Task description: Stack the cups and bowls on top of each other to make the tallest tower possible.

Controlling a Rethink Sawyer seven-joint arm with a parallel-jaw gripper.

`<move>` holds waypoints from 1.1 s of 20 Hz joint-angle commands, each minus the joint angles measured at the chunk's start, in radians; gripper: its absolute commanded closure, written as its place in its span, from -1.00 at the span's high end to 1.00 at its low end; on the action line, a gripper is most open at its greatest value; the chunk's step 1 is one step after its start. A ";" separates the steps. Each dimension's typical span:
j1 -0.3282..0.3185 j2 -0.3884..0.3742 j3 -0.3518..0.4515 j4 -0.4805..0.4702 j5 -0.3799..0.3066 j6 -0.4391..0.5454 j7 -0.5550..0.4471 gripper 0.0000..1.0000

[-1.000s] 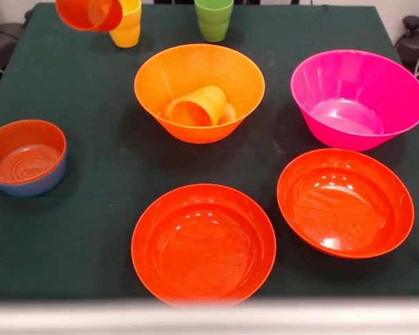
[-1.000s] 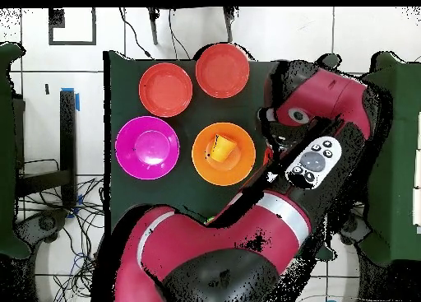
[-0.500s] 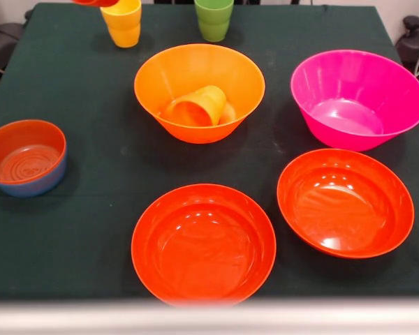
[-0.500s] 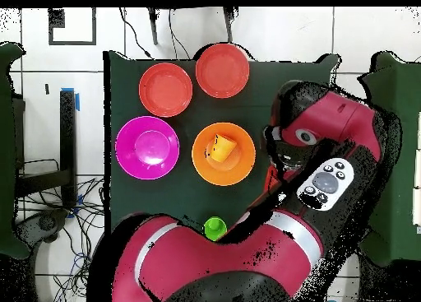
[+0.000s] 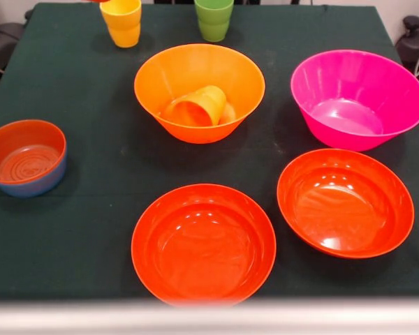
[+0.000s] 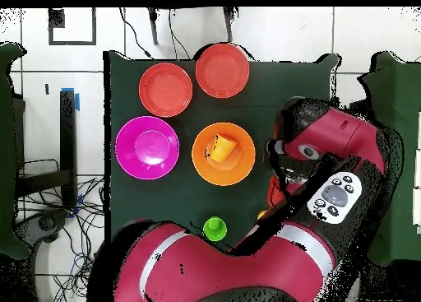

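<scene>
Two wide red-orange bowls (image 5: 203, 243) — glossy, shallow, empty, side by side

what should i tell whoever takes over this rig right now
Gripper: right of the orange bowl in the overhead view, absent from the front view; state cannot be told.
Things: large orange bowl holds a tipped yellow-orange cup. Magenta bowl and two wide red-orange bowls sit apart and empty. A small red-orange bowl is nested in the blue bowl. The yellow cups and green cups stand at the far edge.
Done: only small nested pairs.
Left: the tower itself.
</scene>
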 commanded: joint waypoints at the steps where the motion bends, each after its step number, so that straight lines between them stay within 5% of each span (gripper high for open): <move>1: -0.017 -0.033 0.189 0.114 -0.083 -0.073 -0.245 -1.00; 22: -0.078 -0.045 0.286 0.163 -0.161 -0.179 -0.199 -1.00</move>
